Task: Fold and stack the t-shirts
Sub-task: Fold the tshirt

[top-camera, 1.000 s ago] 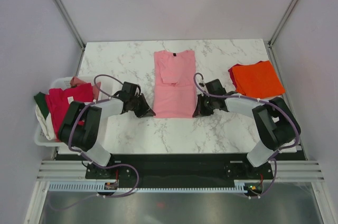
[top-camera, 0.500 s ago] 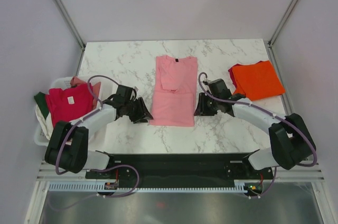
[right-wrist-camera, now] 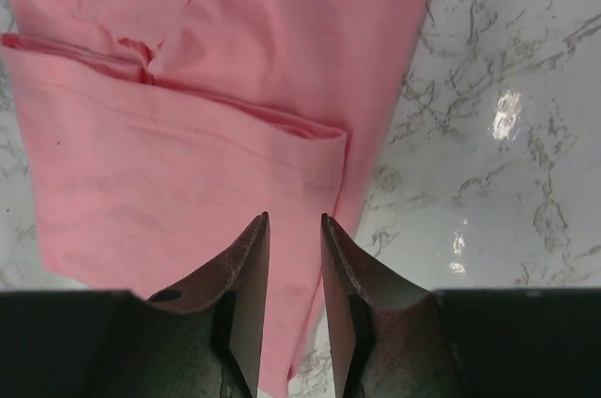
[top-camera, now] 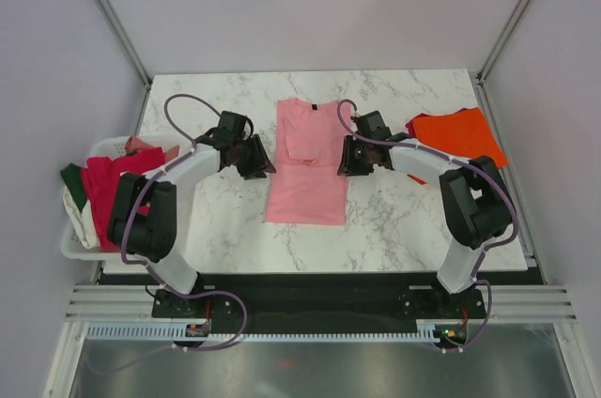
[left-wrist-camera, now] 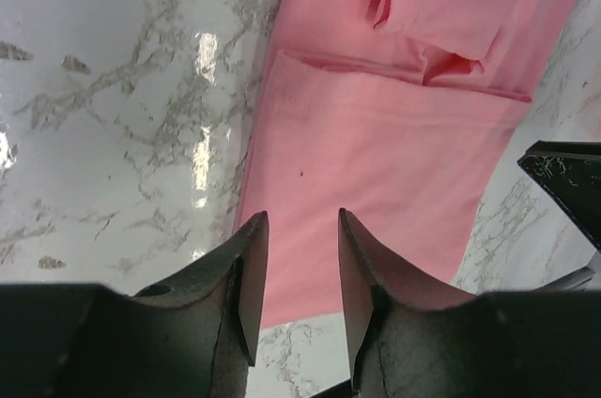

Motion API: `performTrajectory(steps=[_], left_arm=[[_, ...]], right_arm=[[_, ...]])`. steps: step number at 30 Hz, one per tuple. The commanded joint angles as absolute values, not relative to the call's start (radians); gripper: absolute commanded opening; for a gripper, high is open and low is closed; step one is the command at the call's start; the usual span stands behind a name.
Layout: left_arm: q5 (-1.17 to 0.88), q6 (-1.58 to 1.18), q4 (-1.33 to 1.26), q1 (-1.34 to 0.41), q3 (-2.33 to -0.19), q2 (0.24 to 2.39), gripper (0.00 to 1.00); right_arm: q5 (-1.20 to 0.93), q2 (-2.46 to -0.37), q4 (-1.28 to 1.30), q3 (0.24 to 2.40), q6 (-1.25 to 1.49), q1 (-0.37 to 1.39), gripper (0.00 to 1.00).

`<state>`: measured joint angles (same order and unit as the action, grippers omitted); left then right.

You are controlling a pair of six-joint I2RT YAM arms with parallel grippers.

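A light pink t-shirt (top-camera: 308, 173) lies flat mid-table, sleeves folded in, collar at the far end. My left gripper (top-camera: 260, 167) hovers at its left edge, open and empty; in the left wrist view (left-wrist-camera: 299, 229) the pink cloth (left-wrist-camera: 394, 163) lies below the jaws. My right gripper (top-camera: 345, 163) hovers at the shirt's right edge, jaws slightly apart and empty, over the folded sleeve edge (right-wrist-camera: 282, 126) in the right wrist view (right-wrist-camera: 294, 229). A folded bright orange t-shirt (top-camera: 460, 135) lies at the right. Crimson-red (top-camera: 111, 182), dark green (top-camera: 73, 182) and cream (top-camera: 86, 225) shirts sit in the basket.
The white plastic basket (top-camera: 68, 246) stands at the table's left edge. The marble table (top-camera: 404, 229) ends at a black rail in front. Metal frame posts stand at the far corners. The right gripper's fingertip (left-wrist-camera: 568, 173) shows at the right of the left wrist view.
The pink shirt slid toward the near edge, then stayed put. Both grippers moved from its near hem up to its middle, one on each side.
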<state>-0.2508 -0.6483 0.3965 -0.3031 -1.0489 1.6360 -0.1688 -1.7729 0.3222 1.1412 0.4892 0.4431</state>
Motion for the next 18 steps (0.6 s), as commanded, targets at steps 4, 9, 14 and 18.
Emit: performTrajectory(steps=[4, 9, 14, 18], left_arm=[[-0.239, -0.597, 0.384, -0.301, -1.196, 1.765, 0.42], [-0.224, -0.589, 0.38, -0.301, -1.23, 1.839, 0.42], [-0.229, -0.588, 0.374, -0.301, -1.244, 1.878, 0.41], [-0.233, -0.589, 0.359, -0.301, -1.255, 1.896, 0.33]], right_arm=[[-0.117, -1.864, 0.321, 1.247, 0.469, 0.442, 0.36], [-0.087, -1.899, 0.324, 1.267, 0.468, 0.44, 0.4], [-0.078, -1.916, 0.324, 1.269, 0.459, 0.439, 0.39], [-0.086, -1.928, 0.324, 1.279, 0.457, 0.437, 0.26]])
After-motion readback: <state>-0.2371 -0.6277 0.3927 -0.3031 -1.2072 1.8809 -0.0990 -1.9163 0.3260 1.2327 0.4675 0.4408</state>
